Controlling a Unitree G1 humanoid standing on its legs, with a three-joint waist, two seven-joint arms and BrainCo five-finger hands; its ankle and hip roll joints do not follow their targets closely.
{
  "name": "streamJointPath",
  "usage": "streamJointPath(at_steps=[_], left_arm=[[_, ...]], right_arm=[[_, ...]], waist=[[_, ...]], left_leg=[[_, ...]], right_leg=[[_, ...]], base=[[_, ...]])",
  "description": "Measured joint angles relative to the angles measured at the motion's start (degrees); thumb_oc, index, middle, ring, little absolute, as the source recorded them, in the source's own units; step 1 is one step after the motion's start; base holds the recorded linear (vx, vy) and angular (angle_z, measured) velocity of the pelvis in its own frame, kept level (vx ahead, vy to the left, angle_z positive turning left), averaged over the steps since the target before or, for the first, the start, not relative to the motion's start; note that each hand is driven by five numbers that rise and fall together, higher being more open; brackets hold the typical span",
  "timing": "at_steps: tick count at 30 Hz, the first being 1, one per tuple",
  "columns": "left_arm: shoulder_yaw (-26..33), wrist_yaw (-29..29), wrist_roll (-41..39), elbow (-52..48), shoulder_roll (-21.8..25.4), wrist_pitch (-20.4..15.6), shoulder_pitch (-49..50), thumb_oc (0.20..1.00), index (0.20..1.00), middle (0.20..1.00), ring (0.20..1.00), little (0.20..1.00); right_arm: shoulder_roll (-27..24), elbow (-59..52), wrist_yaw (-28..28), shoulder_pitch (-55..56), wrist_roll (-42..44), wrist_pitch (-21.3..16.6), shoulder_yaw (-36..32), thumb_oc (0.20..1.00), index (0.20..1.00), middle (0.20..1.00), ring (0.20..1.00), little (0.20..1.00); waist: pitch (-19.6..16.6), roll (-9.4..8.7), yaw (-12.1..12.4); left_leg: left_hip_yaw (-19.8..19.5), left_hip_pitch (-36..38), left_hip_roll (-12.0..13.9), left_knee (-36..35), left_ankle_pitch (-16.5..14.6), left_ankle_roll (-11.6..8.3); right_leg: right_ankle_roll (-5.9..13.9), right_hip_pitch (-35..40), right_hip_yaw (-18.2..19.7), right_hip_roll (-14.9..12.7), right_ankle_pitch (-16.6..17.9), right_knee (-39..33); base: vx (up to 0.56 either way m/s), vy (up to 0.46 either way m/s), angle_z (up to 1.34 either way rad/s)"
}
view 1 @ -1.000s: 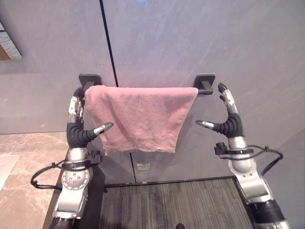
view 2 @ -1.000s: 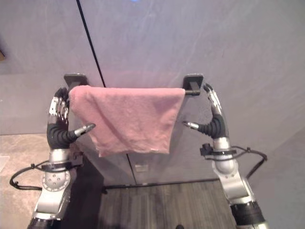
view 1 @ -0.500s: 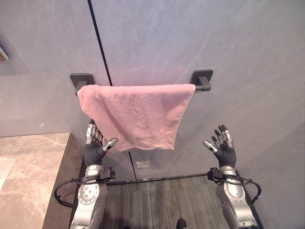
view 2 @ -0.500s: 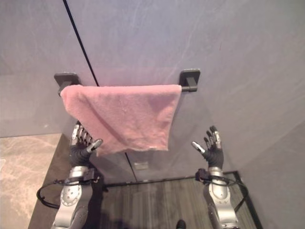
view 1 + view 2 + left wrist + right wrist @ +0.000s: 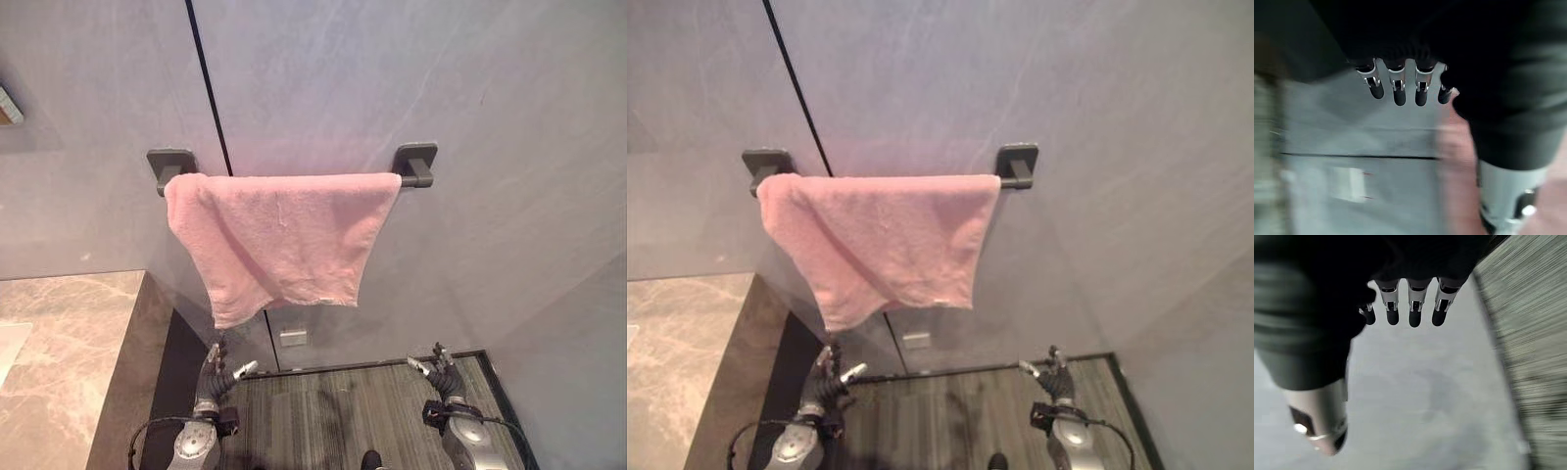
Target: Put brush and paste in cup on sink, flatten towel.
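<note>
Hanging over the dark wall-mounted towel bar (image 5: 416, 172), the pink terry towel (image 5: 279, 240) spans nearly the whole bar, from just inside the left bracket to just short of the right bracket. Its lower hem is uneven: the corner below the left bracket droops lower and looks bunched, while the hem toward the right bracket runs straighter.

Handling judgement: soft, light, limp cloth with no stiffness. It should slide easily on the smooth bar, so a hard one-sided pull could drag it off. Best hold is probably the two lower corners or side edges, pinched lightly and drawn down and apart; alternatively, flat fingers could stroke downward across the face.

My left hand (image 5: 217, 373) is well below the towel, under its drooping corner, near the dark ribbed floor mat (image 5: 333, 416). Fingers straight and relaxed, thumb out to the side, holding nothing; my wrist view shows the fingertips (image 5: 1399, 95) extended in a row against the grey wall.

My right hand (image 5: 438, 372) is well below the bar's right bracket, over the mat. Fingers likewise straight, slightly spread, empty and touching nothing.

Beige marble counter (image 5: 59, 333) lies left of the towel, lower down.
</note>
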Motion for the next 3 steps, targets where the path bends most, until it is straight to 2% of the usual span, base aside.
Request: streamJointPath(at_steps=[3], left_arm=[[0.05, 0.49, 0.28, 1.59, 0.03, 0.06, 0.14, 1.0, 1.0, 1.0, 1.0, 1.0]], right_arm=[[0.0, 0.72, 0.3, -0.18, -0.12, 0.47, 0.31, 1.0, 1.0, 1.0, 1.0, 1.0]], waist=[[-0.02, -0.1, 0.1]], left_leg=[[-0.03, 0.02, -0.02, 0.0, -0.01, 0.02]], right_leg=[[0.0, 0.05, 0.0, -0.02, 0.0, -0.02]], base=[[0.0, 0.0, 0.0]])
